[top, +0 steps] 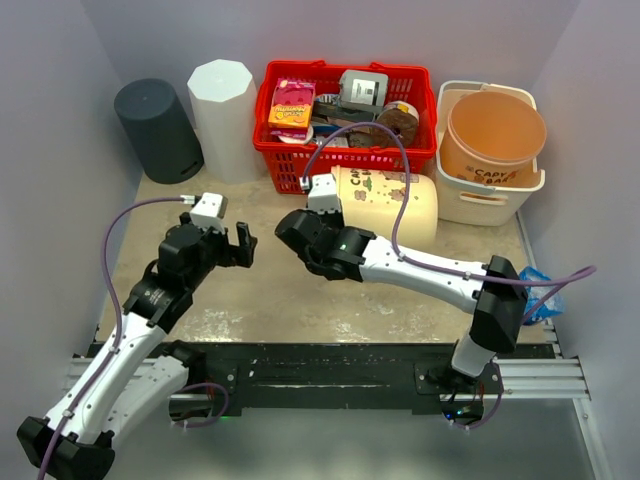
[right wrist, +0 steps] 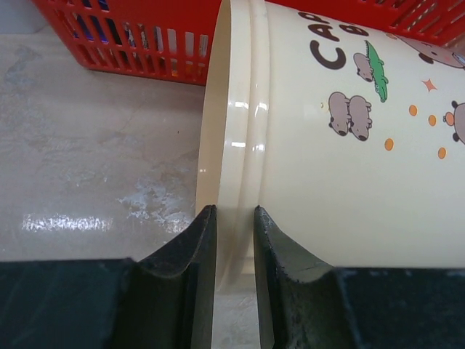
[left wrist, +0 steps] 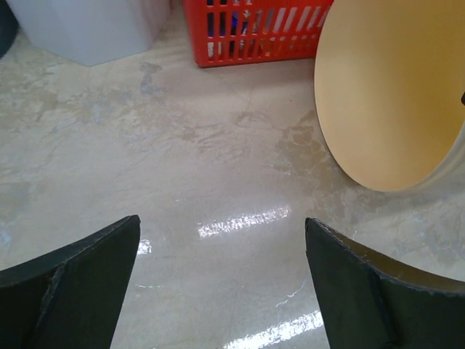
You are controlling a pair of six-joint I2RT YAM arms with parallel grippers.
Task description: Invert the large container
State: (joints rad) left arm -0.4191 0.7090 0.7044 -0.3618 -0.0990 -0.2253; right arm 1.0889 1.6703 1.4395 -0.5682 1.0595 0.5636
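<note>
Nearest us, the right tool [right wrist: 234, 212] has its two dark fingers [right wrist: 192, 254] pinching the rim of the large container [right wrist: 349, 160], one on the inner side and one outside. The container lies on its side on the table [top: 250, 300], just in front of the red basket [top: 350, 158]. Its gripped rim is turned toward the left tool [top: 242, 246], which is spread wide, holds nothing and stands apart from it. We judge the container to be light, hollow plastic, stiffest at the banded rim. It is glossy and likely to slip or roll, so that rim looks the best hold for tipping it over.
</note>
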